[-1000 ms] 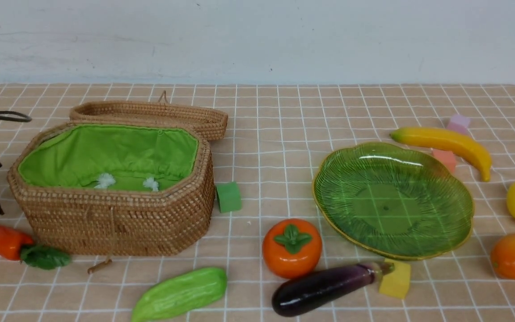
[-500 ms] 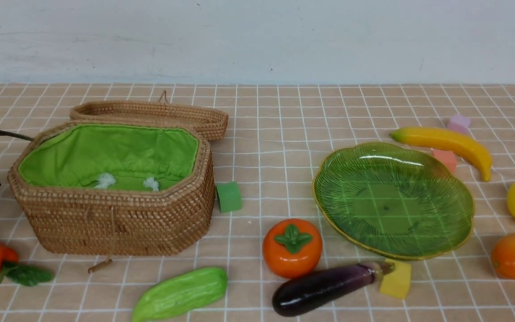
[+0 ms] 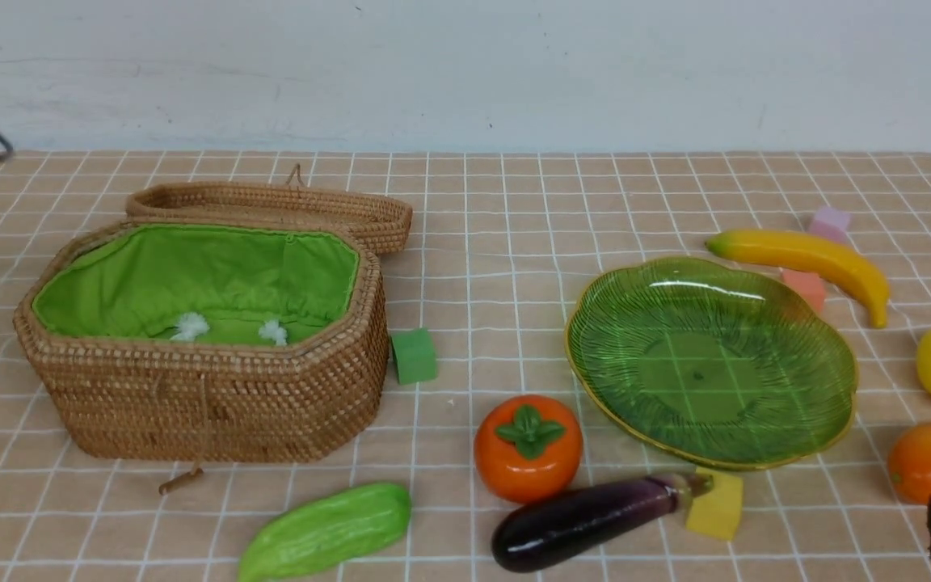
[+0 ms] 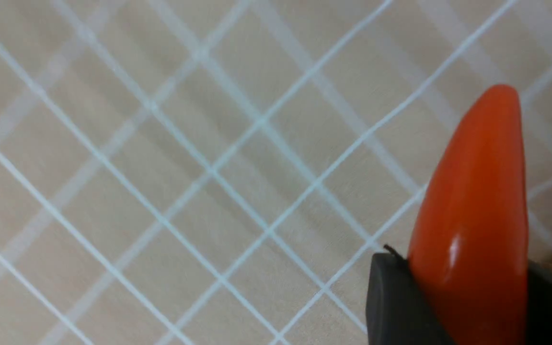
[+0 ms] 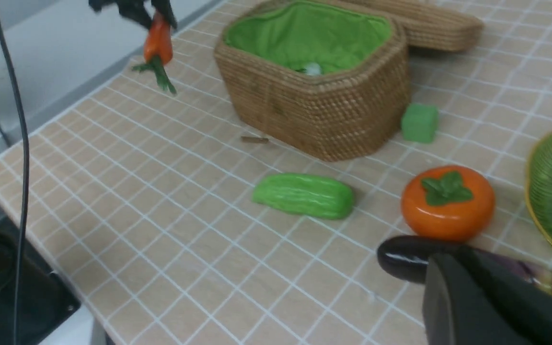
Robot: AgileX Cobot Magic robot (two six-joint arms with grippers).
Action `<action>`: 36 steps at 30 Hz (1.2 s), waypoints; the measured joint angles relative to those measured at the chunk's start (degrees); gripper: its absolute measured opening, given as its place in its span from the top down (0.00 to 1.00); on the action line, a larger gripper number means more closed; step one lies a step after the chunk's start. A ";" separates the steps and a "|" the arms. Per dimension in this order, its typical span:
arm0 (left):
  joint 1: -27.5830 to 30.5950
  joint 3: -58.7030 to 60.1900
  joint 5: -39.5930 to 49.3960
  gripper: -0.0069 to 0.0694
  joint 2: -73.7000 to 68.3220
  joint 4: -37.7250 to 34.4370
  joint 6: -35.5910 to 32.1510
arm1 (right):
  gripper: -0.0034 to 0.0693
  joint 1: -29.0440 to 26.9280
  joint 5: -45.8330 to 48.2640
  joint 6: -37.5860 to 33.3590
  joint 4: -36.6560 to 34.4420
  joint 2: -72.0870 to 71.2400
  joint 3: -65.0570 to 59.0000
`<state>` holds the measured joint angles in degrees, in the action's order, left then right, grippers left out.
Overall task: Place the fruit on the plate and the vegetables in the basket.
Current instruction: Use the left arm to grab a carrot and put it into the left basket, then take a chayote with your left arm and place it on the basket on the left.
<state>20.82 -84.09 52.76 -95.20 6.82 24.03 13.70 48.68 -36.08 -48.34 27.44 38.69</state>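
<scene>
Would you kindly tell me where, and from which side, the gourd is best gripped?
Grip the gourd at its middle, coming straight down from above, jaws closing across its short width. It lies flat and lengthwise on the cloth with free room along both long sides. Its glossy, rounded ends would probably slip.
</scene>
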 joint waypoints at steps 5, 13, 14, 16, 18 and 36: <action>-6.50 -1.31 -5.00 0.58 8.57 -7.61 -23.05 | 0.92 0.00 0.16 -0.98 -1.31 0.00 0.00; -31.33 -2.09 -10.06 0.58 5.16 -15.58 -74.60 | 0.91 0.00 4.80 -1.05 -1.42 0.00 0.00; -33.17 -2.09 -10.81 0.58 3.77 -14.75 -77.64 | 0.91 0.00 5.30 -1.05 -1.42 0.00 0.00; -35.62 -2.09 -12.02 0.58 1.05 -12.04 -81.13 | 0.91 0.00 6.71 -1.00 -1.42 0.00 0.00; -36.91 -2.09 -12.13 0.57 -1.34 -9.73 -82.35 | 0.91 0.00 7.79 -1.00 -1.61 0.00 0.00; -37.74 -1.85 0.66 0.25 1.53 -3.92 -57.88 | 0.90 0.00 9.44 1.50 -1.93 0.00 1.54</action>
<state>-16.92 -85.94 53.41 -93.67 2.91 -33.85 13.70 58.12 -34.58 -50.27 27.44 40.23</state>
